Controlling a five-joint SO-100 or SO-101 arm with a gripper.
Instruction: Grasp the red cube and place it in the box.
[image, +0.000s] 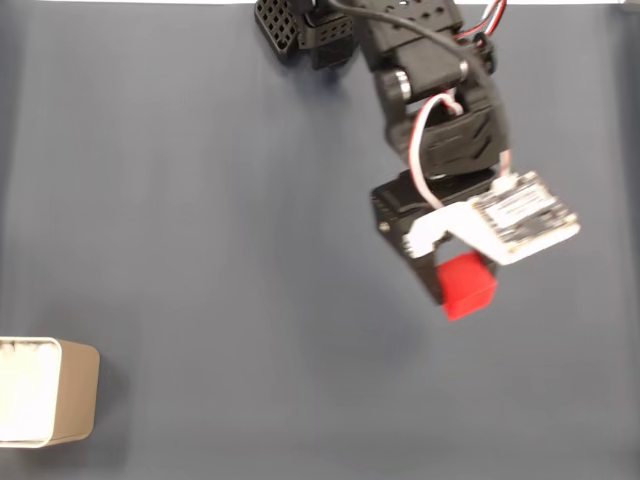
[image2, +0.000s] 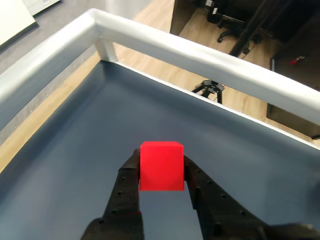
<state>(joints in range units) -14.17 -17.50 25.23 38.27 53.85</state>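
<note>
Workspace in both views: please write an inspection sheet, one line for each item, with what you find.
Surface: dark blue-grey mat, bare; raised white rim in the wrist view.
Job's things: red cube between the fingers; box at the lower left edge of the fixed view, apart from the cube, upright, cut by the frame.
Clutter: nothing seen.
Grippers: gripper shut on the cube, black fingers against two opposite faces.
Cables: white and red wires looped along the arm.
Surroundings: wooden floor, a tripod, dark furniture beyond the rim.
</note>
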